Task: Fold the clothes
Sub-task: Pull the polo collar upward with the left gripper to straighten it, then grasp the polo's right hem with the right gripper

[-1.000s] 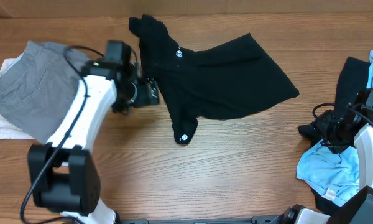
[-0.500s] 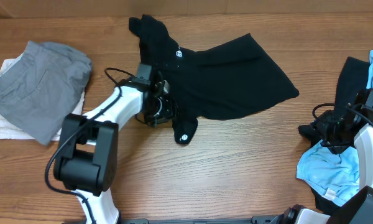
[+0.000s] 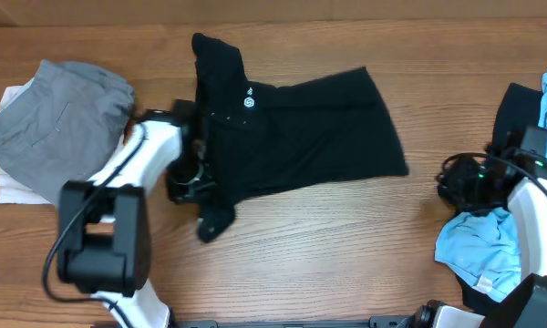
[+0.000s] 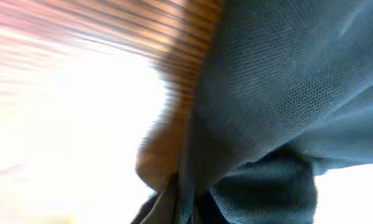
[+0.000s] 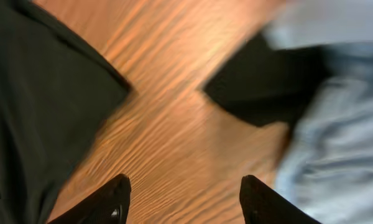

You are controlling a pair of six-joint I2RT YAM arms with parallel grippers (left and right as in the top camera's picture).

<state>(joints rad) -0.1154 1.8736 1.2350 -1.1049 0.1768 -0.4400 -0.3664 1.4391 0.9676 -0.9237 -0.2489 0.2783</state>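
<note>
The black short-sleeved shirt (image 3: 301,137) lies spread on the table's middle, its small white logo (image 3: 250,101) facing up and one sleeve (image 3: 210,221) trailing toward the front. My left gripper (image 3: 197,176) is shut on the shirt's left edge. In the left wrist view dark fabric (image 4: 280,93) fills the right half of the frame and is pinched between the jaws at the bottom (image 4: 186,211). My right gripper (image 3: 448,182) hovers open over bare wood to the right of the shirt, with nothing between its fingers (image 5: 112,200). The shirt's edge (image 5: 37,106) shows at its left.
A grey garment (image 3: 59,123) rests on a white one (image 3: 14,187) at the far left. At the right edge sits a pile of light blue cloth (image 3: 479,251) and black cloth (image 3: 515,114), also in the right wrist view as light blue cloth (image 5: 336,124) and black cloth (image 5: 261,87).
My left gripper reached the shirt's left edge, closed on it and dragged it left; the shirt has shifted and bunched that way. The right gripper edged slightly left.
</note>
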